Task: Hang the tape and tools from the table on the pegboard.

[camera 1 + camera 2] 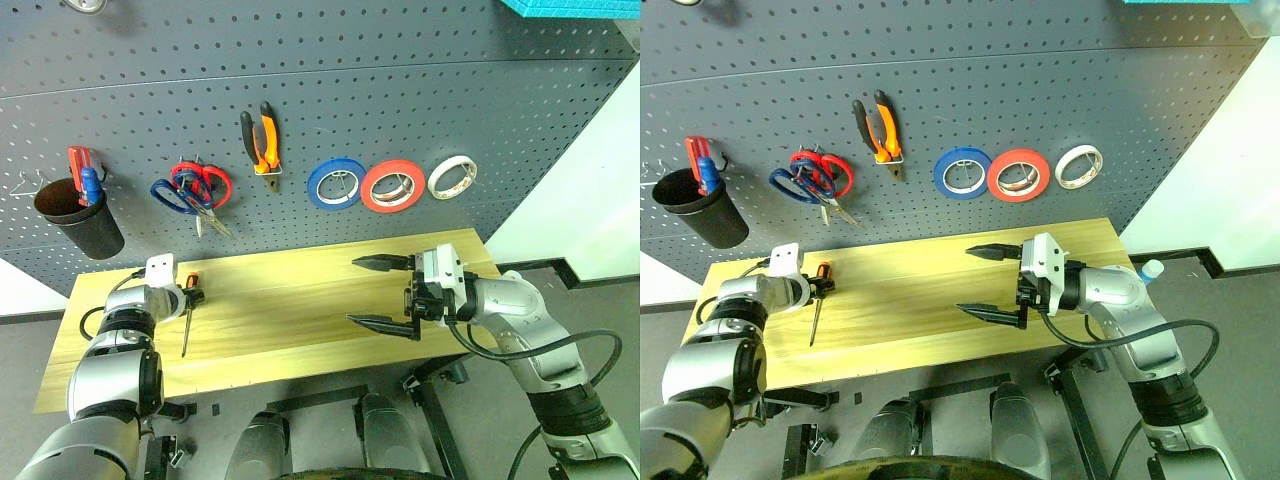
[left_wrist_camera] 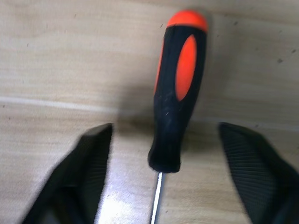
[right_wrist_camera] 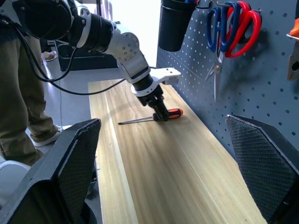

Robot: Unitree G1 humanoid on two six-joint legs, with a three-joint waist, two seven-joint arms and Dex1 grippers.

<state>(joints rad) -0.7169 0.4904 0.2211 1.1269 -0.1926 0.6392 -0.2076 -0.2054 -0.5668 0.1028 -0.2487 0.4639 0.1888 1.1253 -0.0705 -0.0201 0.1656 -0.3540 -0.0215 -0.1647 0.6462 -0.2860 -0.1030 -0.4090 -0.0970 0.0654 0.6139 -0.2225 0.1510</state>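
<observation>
A table (image 1: 300, 300) stands in front of a pegboard (image 1: 400, 90), and a screwdriver (image 1: 187, 318) lies near the table's left end with the left gripper (image 1: 190, 297) down over its handle, one finger on either side. On the pegboard, from left to right, hang a cup (image 1: 80, 215) (holding a couple of tools), two pairs of scissors (image 1: 190, 190) overlapping, pliers (image 1: 262, 145), and three rolls of tape (image 1: 392, 183) side by side. The right gripper (image 1: 385, 293) hovers over the table's right half, pointing left.

Screwdriver (image 1: 187, 318) flat on table (image 1: 300, 300)
</observation>
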